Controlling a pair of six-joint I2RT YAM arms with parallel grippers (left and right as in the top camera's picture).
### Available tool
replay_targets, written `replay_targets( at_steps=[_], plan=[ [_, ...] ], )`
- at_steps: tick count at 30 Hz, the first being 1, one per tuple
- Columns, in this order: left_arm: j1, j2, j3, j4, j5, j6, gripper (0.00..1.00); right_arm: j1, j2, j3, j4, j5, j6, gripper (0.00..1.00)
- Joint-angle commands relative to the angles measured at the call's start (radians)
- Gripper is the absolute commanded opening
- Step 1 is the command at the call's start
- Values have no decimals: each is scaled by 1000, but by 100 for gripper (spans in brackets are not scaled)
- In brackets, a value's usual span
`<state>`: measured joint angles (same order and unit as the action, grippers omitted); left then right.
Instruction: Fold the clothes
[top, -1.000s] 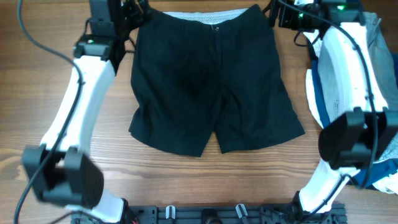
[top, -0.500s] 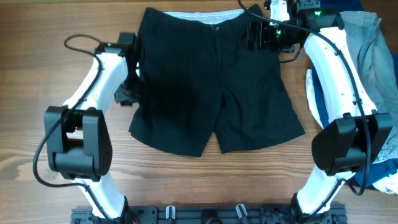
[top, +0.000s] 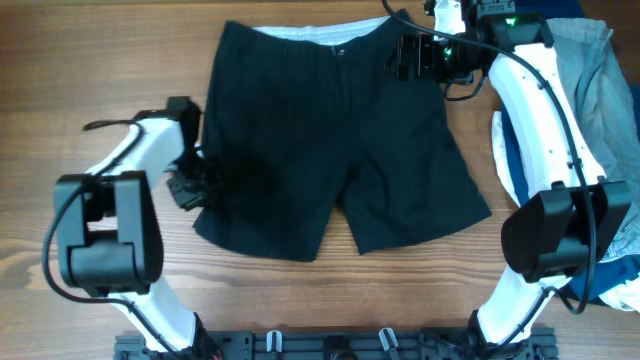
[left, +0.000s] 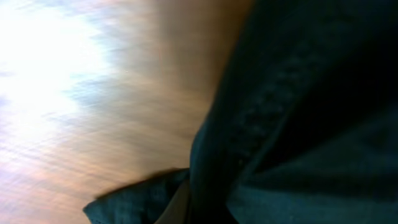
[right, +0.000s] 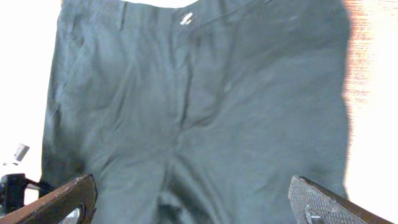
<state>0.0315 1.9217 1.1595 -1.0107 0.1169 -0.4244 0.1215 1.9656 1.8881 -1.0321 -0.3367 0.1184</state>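
Readying black shorts (top: 330, 130), spread flat on the wooden table (top: 60, 60) with waistband (top: 300, 33) farthest away, for a first fold: left gripper (top: 190, 188) at one leg's outer edge, grip unreadable through blur; right gripper (top: 400, 58) poised above the waistband corner, fingers apart.

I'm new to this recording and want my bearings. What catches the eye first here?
The black shorts dominate, spread flat across the wooden table, waistband at the far edge. The left gripper sits at the shorts' left edge, while the right gripper hangs open over the waistband's right side. Other garments are heaped at the table's right edge.
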Motion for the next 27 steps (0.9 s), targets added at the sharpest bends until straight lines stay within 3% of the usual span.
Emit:
replay_targets(
  at_steps=[1, 5, 8, 13, 17, 21, 27],
  plan=[
    [92, 30, -24, -36, -12, -51, 11, 2, 7, -5, 1, -12, -14, 99],
    [151, 29, -24, -47, -16, -24, 27, 21, 10, -5, 5, -12, -15, 99],
    [191, 29, -21, -37, -14, 2, 70, 52, 39, -5, 6, -12, -15, 99],
    [214, -11, 69, -80, 30, 58, 77, 140, 106, -5, -6, -12, -14, 99],
    [214, -141, 205, -92, 29, 58, 81, 233, 176, -5, -10, 12, -10, 94],
    [214, -297, 261, 53, 28, 63, 95, 312, 275, -5, -1, 103, 30, 83],
    [214, -318, 260, 243, 20, 81, 100, 370, 388, -5, 5, 249, 98, 79]
  ],
)
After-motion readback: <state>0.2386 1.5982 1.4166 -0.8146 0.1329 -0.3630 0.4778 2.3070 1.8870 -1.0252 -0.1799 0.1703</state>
